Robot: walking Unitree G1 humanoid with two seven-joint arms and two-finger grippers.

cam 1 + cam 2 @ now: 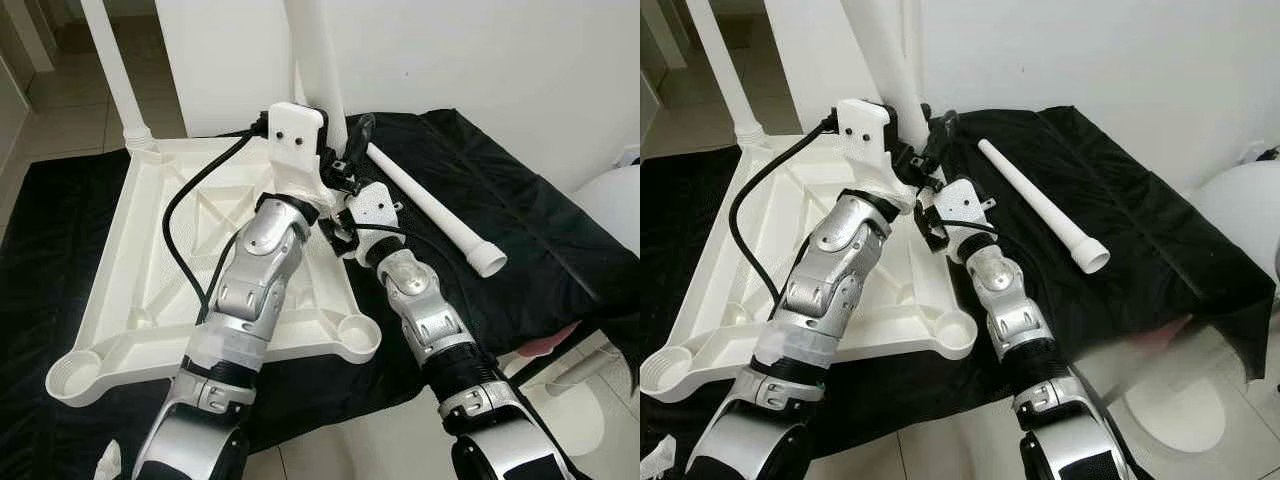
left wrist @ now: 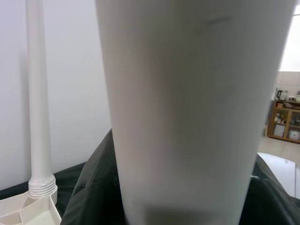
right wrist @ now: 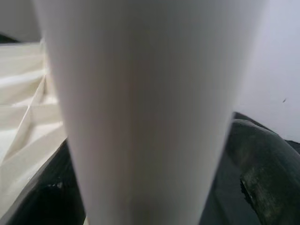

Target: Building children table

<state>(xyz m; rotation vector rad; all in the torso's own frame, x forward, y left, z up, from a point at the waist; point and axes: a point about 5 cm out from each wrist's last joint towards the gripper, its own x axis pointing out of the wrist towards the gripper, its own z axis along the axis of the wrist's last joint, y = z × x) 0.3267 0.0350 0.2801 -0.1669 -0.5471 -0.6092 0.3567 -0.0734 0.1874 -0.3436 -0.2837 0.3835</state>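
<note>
At the upper left of the frame, a white plastic table leg [image 1: 112, 62] stood upright, screwed into the far-left corner socket of the upturned white plastic children's table top [image 1: 150, 250]. That ribbed, square top lay underside up on a black cloth [image 1: 520, 210] spread over a table above the pale tiled floor [image 1: 90, 95], with open round sockets at its two near corners.

In the upper middle of the frame, a second white table leg [image 1: 318, 60] rose upright at the top's far-right corner, against the white wall [image 1: 480, 60]. Both silver arms reached to its base. The left gripper [image 1: 330, 150] sat at the leg's left side behind its white wrist housing, and the left wrist view looked straight onto the leg from very close. The right gripper [image 1: 352, 138] met the leg from the right, one black finger showing beside it. Whether either pair of fingers was pinching the leg or spread around it, I cannot tell.

To the right of centre, a third white leg [image 1: 428, 205] lay loose on the cloth, flared end toward the lower right.
</note>
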